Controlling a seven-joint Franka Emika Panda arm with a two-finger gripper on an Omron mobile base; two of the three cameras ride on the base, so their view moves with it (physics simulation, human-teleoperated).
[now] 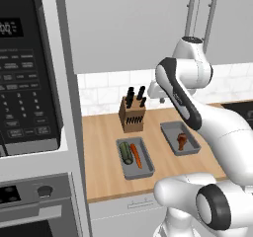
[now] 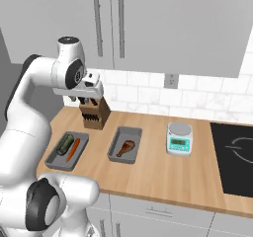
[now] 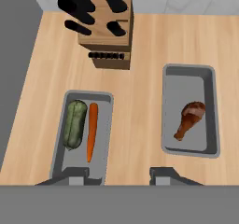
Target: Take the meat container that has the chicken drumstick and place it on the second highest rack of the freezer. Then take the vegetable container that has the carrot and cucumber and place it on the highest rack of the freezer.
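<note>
The wooden table (image 2: 163, 177) carries two grey trays side by side, well apart from each other, with bare wood between them and along the front edge. The meat container (image 3: 190, 110) lies toward the right in the hand view, and the chicken drumstick (image 3: 190, 119) rests in its nearer half: a small reddish-brown piece, thick at one end and narrowing to a bone, much shorter than the tray. The vegetable container (image 3: 84, 134) lies to the left, close to the grey wall that bounds the table on that side. In it the dark green cucumber (image 3: 75, 123) and the slim orange carrot (image 3: 92, 131) lie lengthwise, just beside each other. A wooden knife block (image 3: 105, 29) stands behind the trays, near the tiled back wall. A kitchen scale (image 2: 179, 138) sits further right, short of the black cooktop (image 2: 233, 152). The hand (image 3: 119, 175) hangs above the table between the two trays, its fingers spread with nothing between them.
</note>
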